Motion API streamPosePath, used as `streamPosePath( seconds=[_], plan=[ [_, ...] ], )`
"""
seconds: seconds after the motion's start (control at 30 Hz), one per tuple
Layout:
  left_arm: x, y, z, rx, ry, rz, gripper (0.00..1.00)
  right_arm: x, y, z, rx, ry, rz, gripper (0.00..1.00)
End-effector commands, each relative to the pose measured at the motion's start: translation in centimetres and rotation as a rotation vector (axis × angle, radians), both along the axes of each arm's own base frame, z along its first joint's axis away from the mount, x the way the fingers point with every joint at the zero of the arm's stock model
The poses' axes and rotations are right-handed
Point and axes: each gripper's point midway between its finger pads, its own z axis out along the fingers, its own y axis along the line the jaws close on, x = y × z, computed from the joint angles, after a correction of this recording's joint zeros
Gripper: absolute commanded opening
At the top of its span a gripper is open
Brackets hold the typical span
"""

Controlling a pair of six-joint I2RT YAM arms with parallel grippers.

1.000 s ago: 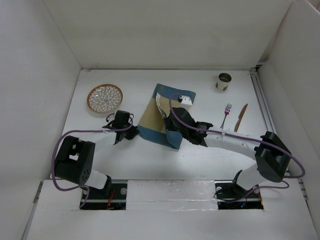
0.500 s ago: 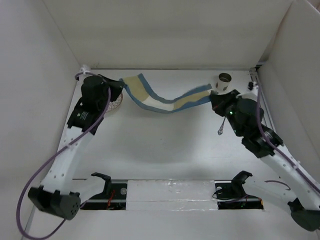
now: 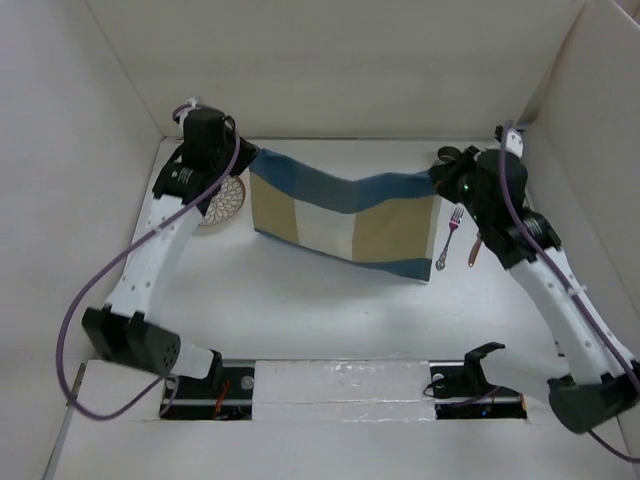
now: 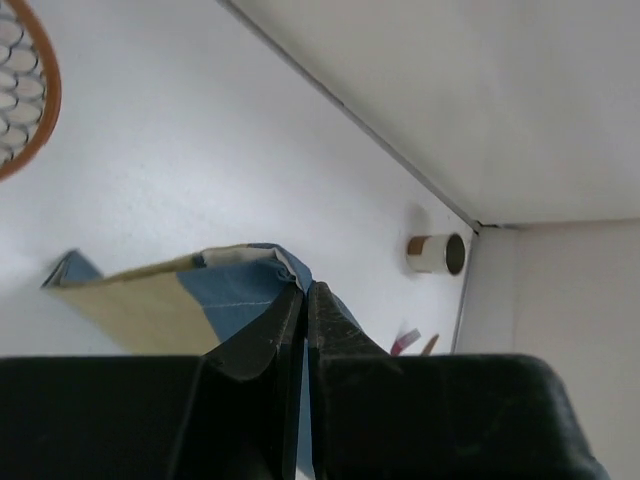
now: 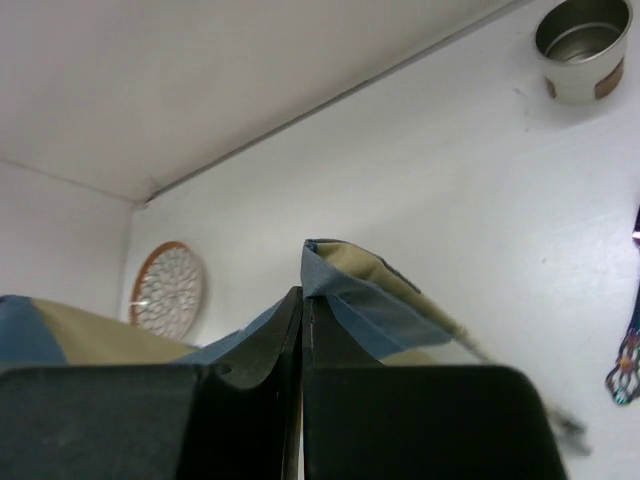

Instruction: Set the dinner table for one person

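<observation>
A blue-and-tan checked cloth placemat (image 3: 345, 220) hangs spread out in the air above the white dinner table (image 3: 300, 300), held between both arms. My left gripper (image 3: 248, 160) is shut on its upper left corner (image 4: 285, 270). My right gripper (image 3: 438, 178) is shut on its upper right corner (image 5: 330, 265). A patterned plate (image 3: 228, 200) with an orange rim lies at the back left, partly behind my left arm. A fork (image 3: 446, 245) and a knife (image 3: 474, 250) lie at the right, under my right arm. A small cup (image 5: 582, 45) stands at the back right.
White panels wall the table on the left, back and right. The plate also shows in the left wrist view (image 4: 25, 90) and the right wrist view (image 5: 165, 290). The cup shows in the left wrist view (image 4: 437, 254).
Both arms have lifted the placemat off the table and spread it out. It went from a folded cloth, to a sagging strip, to a flat hanging sheet.
</observation>
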Motion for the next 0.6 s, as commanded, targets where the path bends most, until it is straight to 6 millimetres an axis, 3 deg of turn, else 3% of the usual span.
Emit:
streamPosePath(
  seconds=[0.0, 0.03, 0.07, 0.1, 0.13, 0.17, 0.2, 0.23, 0.27, 0.37, 0.43, 0.47, 0.5, 0.53, 0.57],
  plan=[
    [3.8, 0.3, 2.6, 0.042, -0.057, -0.032, 0.0, 4.0, 0.1, 2.7, -0.053, -0.088, 0.079, 0.0],
    [4.7, -0.1, 5.6, 0.037, -0.12, -0.05, 0.0, 5.9, 0.2, 3.1, -0.07, -0.092, 0.088, 0.0],
    [6.8, 0.0, 4.5, 0.055, -0.098, -0.074, 0.0, 7.1, -0.2, 4.0, -0.067, -0.12, 0.105, 0.0],
    [7.7, -0.6, 5.1, 0.054, -0.113, -0.101, 0.0, 7.8, 0.4, 4.2, -0.063, -0.12, 0.132, 0.0],
    [8.9, -0.1, 5.7, 0.048, -0.128, -0.109, 0.0, 9.8, -0.4, 5.0, -0.071, -0.128, 0.122, 0.0],
    [9.3, -0.8, 8.7, 0.026, -0.195, -0.162, 0.0, 10.8, -0.5, 5.7, -0.078, -0.145, 0.135, 0.0],
    [10.1, -0.7, 9.5, 0.02, -0.217, -0.167, 0.0, 11.3, -0.1, 6.1, -0.069, -0.153, 0.176, 0.0],
    [11.9, -0.6, 8.3, 0.027, -0.19, -0.172, 0.0, 11.9, -0.2, 6.6, -0.079, -0.163, 0.187, 0.0],
    [11.8, -0.7, 10.8, 0.037, -0.244, -0.184, 0.0, 13.1, -0.6, 7.2, -0.088, -0.174, 0.188, 0.0],
    [12.4, -0.6, 11.3, 0.049, -0.257, -0.179, 0.0, 14.2, -0.4, 7.4, -0.077, -0.184, 0.241, 0.0],
    [12.3, -0.6, 9.5, 0.05, -0.236, -0.18, 0.0, 14.5, -0.6, 7.0, -0.075, -0.176, 0.249, 0.0],
    [11.2, -0.4, 9.9, 0.035, -0.245, -0.174, 0.0, 14.4, -0.5, 6.2, -0.083, -0.157, 0.262, 0.0],
    [11.5, -0.5, 6.4, 0.039, -0.189, -0.176, 0.0, 14.2, -0.5, 3.9, -0.082, -0.116, 0.264, 0.0],
    [11.2, -0.5, 5.0, 0.024, -0.166, -0.171, 0.0, 14.2, -0.5, 3.5, -0.082, -0.132, 0.263, 0.0],
    [10.2, -0.8, 2.2, 0.006, -0.14, -0.188, 0.0, 13.6, -0.5, 0.6, -0.069, -0.084, 0.263, 0.0]
  ],
)
